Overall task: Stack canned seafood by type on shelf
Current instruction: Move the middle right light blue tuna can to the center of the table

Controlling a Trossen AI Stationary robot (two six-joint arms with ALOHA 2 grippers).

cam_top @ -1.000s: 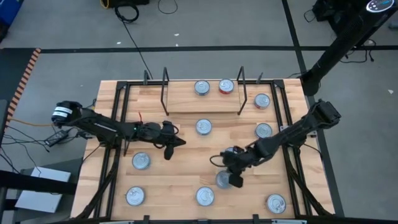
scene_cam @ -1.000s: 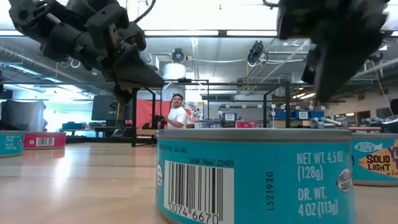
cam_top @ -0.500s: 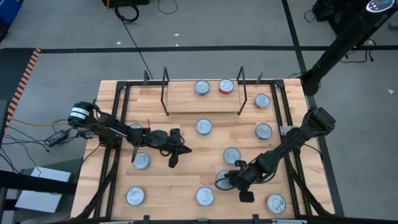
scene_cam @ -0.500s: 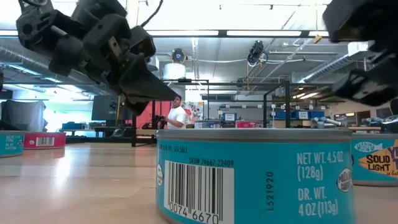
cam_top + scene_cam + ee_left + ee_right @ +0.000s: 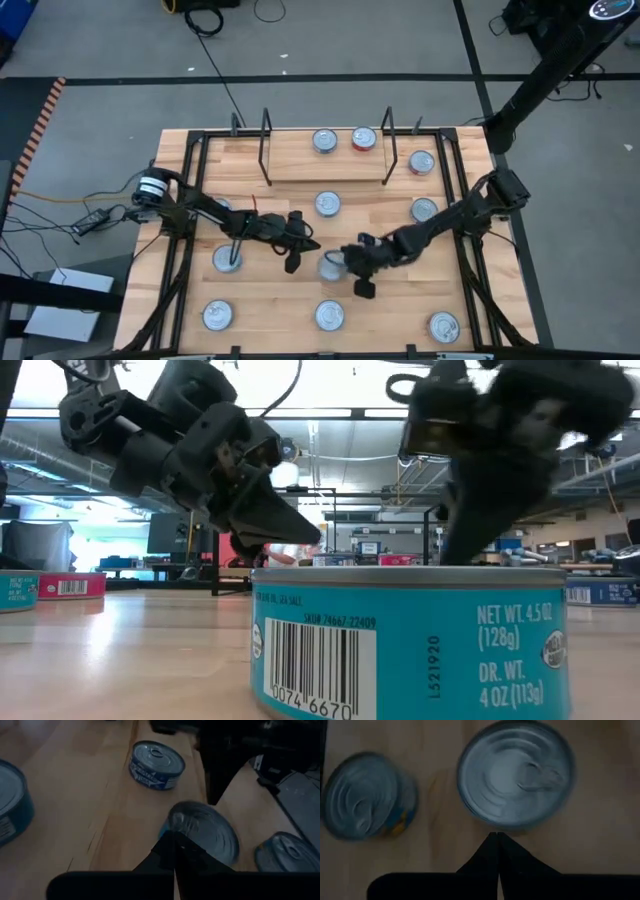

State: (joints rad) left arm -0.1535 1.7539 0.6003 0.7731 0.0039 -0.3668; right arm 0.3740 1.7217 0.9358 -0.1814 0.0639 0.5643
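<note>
While blurred from above, the tin (image 5: 516, 780) shows its pull-tab wrist-side.

You have a light-wood table (image 5: 290, 290) with black frame rails on a grey floor (image 5: 330, 40) marked with dark tape lines; black cables (image 5: 205, 18) lie beyond its far edge.

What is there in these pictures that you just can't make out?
- Tin between the tools: smeared in the high view, so its label colour is lost.
- Left tool and right tool: the high view is too small to show whether either touches that tin.
- Person in the low view: mostly hidden behind the left arm.
- Tins on the shelf: only lids and a strip of the sides show from above.
</note>
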